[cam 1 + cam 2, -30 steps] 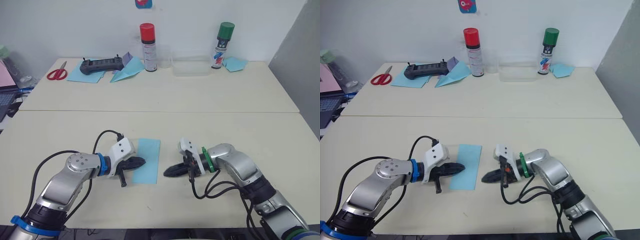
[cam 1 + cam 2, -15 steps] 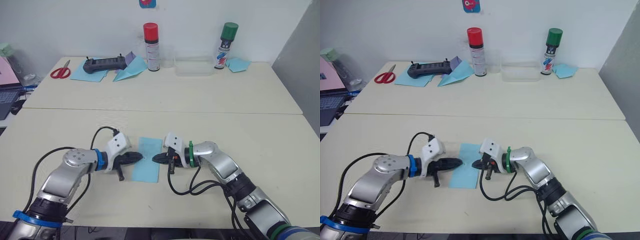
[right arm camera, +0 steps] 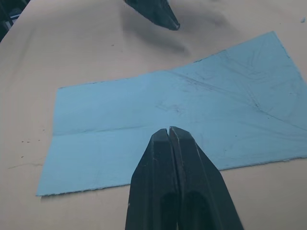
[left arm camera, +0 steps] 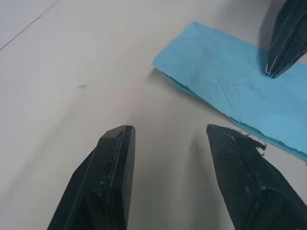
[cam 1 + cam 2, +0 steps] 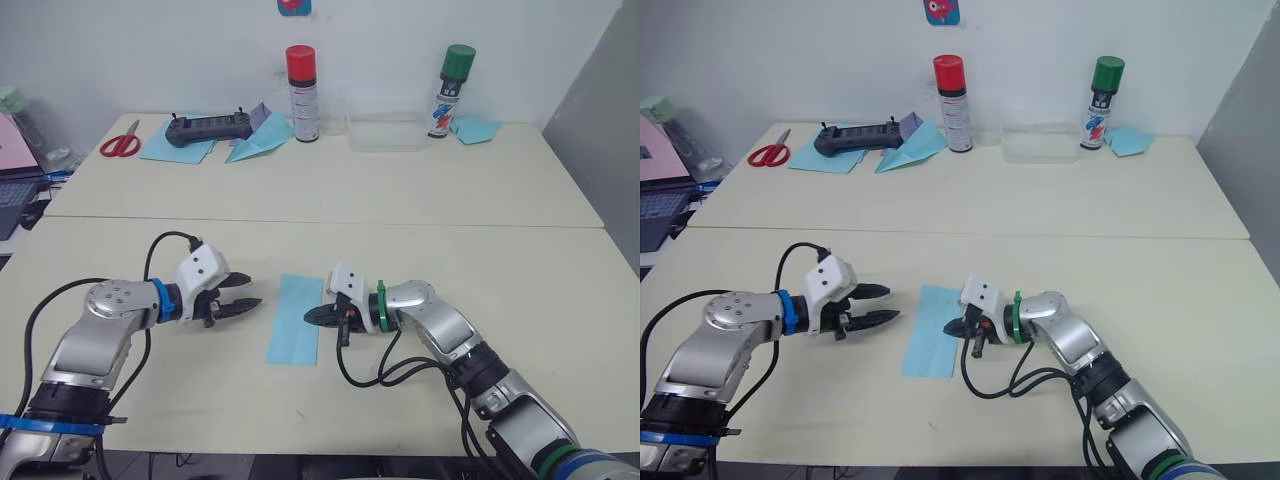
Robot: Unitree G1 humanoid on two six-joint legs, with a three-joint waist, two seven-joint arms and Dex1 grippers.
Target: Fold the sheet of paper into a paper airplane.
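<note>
On sheet of paper (image 3: pixel 192 110) — right gripper (image 3: pixel 170 132) jaws closed, creases visible.

I see the sheet of paper (image 3: pixel 144 115) is thin, matt, creased. The table (image 5: pixel 400 210) looks smooth, matt beige. The fingers (image 4: pixel 108 187) look like matt black plastic.

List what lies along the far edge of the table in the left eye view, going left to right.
Red scissors → black controller on blue sheets → blue dart-shaped plane → red-capped spray can → clear container → green-capped spray can → folded blue paper.
</note>
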